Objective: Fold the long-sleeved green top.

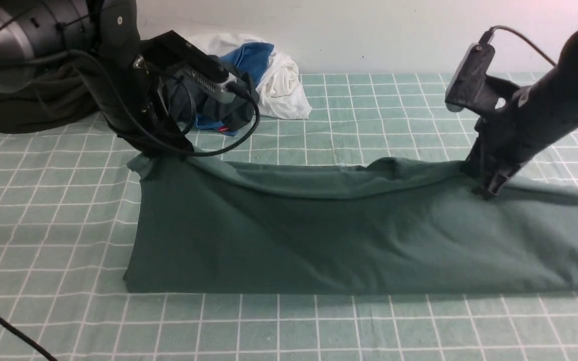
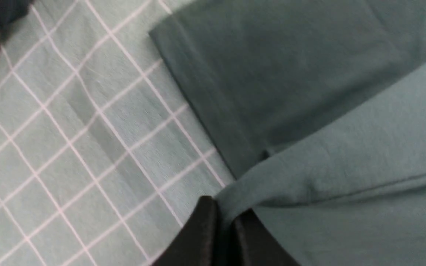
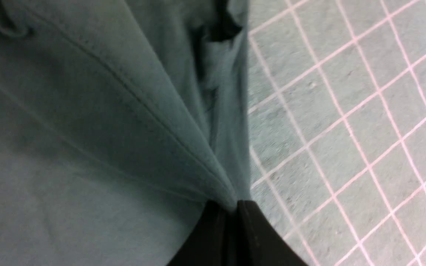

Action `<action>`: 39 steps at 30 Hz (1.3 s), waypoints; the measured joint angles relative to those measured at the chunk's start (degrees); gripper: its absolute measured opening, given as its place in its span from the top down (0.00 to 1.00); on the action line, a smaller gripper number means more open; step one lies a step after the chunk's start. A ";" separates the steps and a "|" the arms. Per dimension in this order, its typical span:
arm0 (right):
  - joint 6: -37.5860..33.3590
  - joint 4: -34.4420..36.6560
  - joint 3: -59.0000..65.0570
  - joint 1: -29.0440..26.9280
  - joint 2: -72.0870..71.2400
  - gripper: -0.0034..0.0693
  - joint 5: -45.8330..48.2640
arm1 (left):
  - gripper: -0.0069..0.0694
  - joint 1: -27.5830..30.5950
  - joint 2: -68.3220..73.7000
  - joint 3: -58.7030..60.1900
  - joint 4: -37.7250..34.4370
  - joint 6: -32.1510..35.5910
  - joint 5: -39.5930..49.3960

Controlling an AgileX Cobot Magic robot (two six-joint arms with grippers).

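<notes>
A green long-sleeved top (image 1: 359, 235) lies across the middle of a table (image 1: 43, 225) covered in a pale green cloth with a white grid. Its near edge rests flat on the table in a straight line. Its far edge is lifted off the surface at two places, so the fabric slopes up and away like a low tent.

The left gripper (image 1: 161, 150) pinches the far left corner of the top, its jaws closed on a bunched fold of the fabric. The right gripper (image 1: 489, 190) is clamped on the far edge towards the right, with a seam of the top running straight into its closed jaws. The top's right end runs out of the front view.

At the back of the table, behind the left arm, sits a heap of white and blue clothes (image 1: 279, 80). A dark garment (image 1: 33, 110) lies at the far left, well apart from the top.
</notes>
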 joint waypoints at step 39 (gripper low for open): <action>30.26 13.91 -7.23 4.82 19.95 0.62 -21.87 | 0.77 1.11 9.15 -14.35 5.22 -17.33 5.61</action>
